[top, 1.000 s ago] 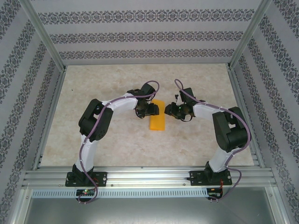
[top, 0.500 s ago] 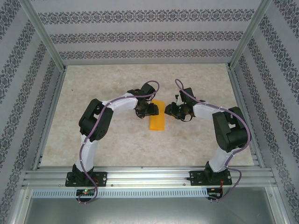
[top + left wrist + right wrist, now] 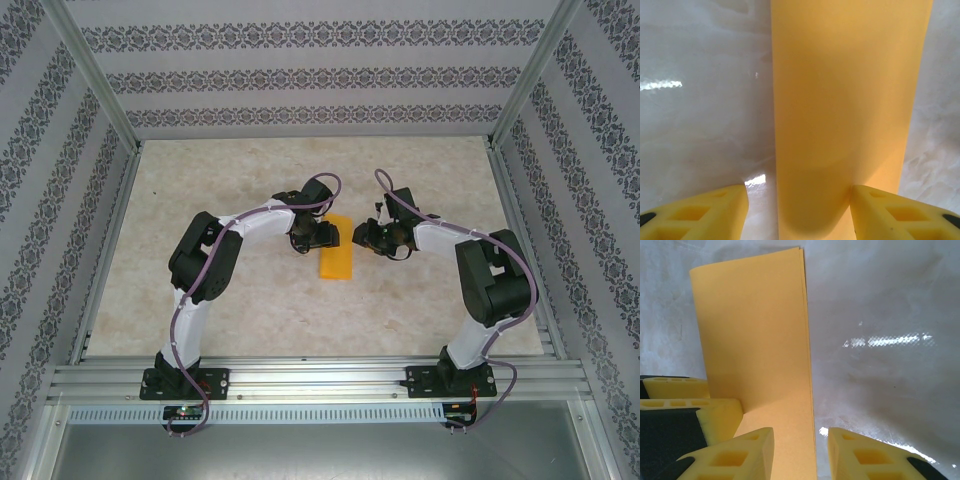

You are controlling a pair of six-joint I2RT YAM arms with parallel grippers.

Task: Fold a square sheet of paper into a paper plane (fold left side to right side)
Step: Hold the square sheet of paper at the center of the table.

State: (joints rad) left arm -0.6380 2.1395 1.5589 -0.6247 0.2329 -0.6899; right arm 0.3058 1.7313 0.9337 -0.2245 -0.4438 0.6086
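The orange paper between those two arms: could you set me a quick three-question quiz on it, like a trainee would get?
1. True or false: the orange paper lies as a full, unfolded square.
2. In the top view, where does the paper lie? A) between the left gripper and the right gripper; B) against the far wall; C) beside the left arm's base.
3. Fill in: in the left wrist view, the left gripper's fingers stand ___ (open or shut), one on each side of the strip's left edge.
Key: 1 false, it is folded into a narrow two-layer strip; 2 A; 3 open.
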